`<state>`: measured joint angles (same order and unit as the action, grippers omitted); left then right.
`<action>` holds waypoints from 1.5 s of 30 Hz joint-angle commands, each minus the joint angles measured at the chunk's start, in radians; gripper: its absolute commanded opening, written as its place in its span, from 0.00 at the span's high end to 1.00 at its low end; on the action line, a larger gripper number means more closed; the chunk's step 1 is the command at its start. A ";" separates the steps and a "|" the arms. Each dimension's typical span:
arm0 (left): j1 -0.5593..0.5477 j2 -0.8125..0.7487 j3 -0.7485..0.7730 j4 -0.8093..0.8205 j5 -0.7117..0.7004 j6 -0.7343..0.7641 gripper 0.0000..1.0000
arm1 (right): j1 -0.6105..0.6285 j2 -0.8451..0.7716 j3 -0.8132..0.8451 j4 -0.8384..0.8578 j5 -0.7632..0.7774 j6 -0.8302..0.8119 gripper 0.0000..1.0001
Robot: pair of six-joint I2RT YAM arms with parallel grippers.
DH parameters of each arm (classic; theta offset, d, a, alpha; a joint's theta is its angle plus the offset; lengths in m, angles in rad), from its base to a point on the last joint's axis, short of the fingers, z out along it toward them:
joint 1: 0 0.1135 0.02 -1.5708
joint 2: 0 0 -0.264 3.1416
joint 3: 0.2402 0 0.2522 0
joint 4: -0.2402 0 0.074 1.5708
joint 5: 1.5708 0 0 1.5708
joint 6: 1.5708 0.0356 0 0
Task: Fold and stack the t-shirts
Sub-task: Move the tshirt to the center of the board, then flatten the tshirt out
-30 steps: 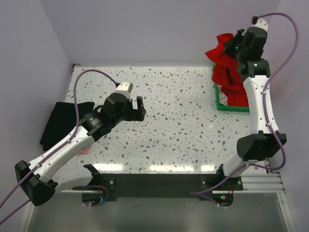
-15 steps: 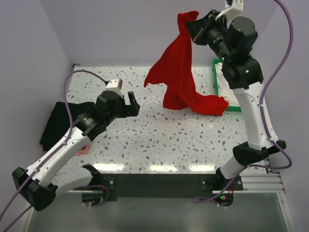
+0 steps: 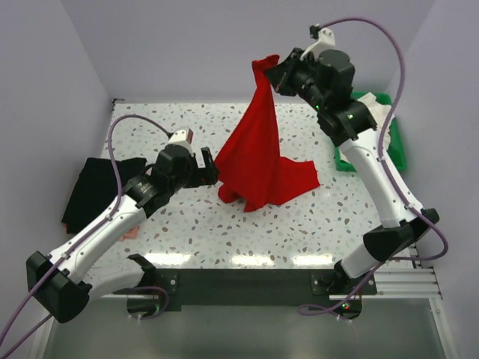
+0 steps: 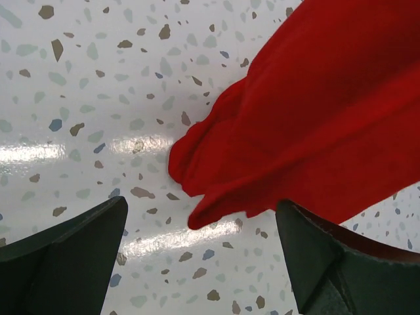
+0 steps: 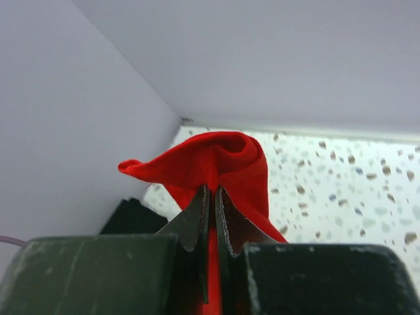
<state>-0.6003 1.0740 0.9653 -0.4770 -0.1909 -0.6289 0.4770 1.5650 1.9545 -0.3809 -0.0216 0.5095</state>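
Right end effector [image 3: 277,69] grips red shirt [image 3: 254,157] aloft, lower part on worktop [image 3: 299,217]; left end effector [image 3: 207,166] open beside it.

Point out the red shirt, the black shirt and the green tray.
red shirt [image 3: 258,161], top view, draped middle
black shirt [image 3: 90,191], top view, flat middle
green tray [image 3: 400,146], top view, right rim

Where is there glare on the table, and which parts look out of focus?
Top external: lamp reflections lie along the near edge of the table, and its far edge is washed out. Left wrist: two glare streaks cross the tabletop. Right wrist: no glare; the right gripper, close to the lens, looks dark and soft below the red t-shirt.
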 commanded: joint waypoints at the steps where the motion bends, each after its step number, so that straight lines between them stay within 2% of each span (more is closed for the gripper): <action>1: 0.010 0.027 -0.036 0.070 0.045 -0.047 0.00 | -0.018 0.012 -0.057 0.048 0.063 -0.006 1.00; 10: 0.010 0.179 -0.128 0.184 0.071 -0.130 0.03 | -0.250 0.182 -0.120 0.028 -0.046 0.041 1.00; 17: 0.007 0.437 -0.111 0.385 0.090 -0.153 0.11 | -0.270 0.204 -0.169 0.056 -0.112 0.044 1.00; 23: -0.003 0.487 -0.128 0.532 0.159 -0.161 0.16 | -0.275 0.214 -0.157 0.037 -0.121 0.027 1.00; 27: -0.018 0.527 -0.129 0.569 0.209 -0.166 0.22 | -0.279 0.224 -0.170 0.048 -0.138 0.029 1.00; 30: -0.029 0.566 -0.122 0.577 0.215 -0.175 0.33 | -0.282 0.224 -0.187 0.063 -0.152 0.038 1.00; 31: -0.032 0.573 -0.119 0.575 0.220 -0.176 0.42 | -0.284 0.224 -0.187 0.063 -0.153 0.040 1.00; 33: -0.032 0.592 -0.108 0.569 0.223 -0.180 0.53 | -0.285 0.224 -0.186 0.060 -0.156 0.040 1.00; 34: -0.032 0.593 -0.100 0.560 0.217 -0.180 0.67 | -0.287 0.224 -0.181 0.056 -0.158 0.038 1.00; 36: -0.033 0.580 -0.076 0.512 0.194 -0.178 0.81 | -0.287 0.217 -0.172 0.044 -0.158 0.035 1.00; 37: -0.030 0.554 -0.068 0.479 0.170 -0.176 0.94 | -0.288 0.208 -0.170 0.039 -0.155 0.031 1.00; 38: -0.029 0.535 -0.059 0.441 0.154 -0.173 1.00 | -0.288 0.199 -0.166 0.033 -0.152 0.027 1.00; 42: -0.007 0.420 0.030 0.276 0.007 -0.170 1.00 | -0.293 0.152 -0.155 -0.004 -0.130 0.009 1.00; 45: 0.051 0.273 0.093 0.134 -0.080 -0.173 1.00 | -0.298 0.090 -0.154 -0.026 -0.115 -0.003 1.00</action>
<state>-0.6071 1.5177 0.9493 -0.2062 -0.1173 -0.8017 0.1913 1.7775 1.7641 -0.4068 -0.1493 0.5327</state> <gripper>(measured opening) 0.024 0.029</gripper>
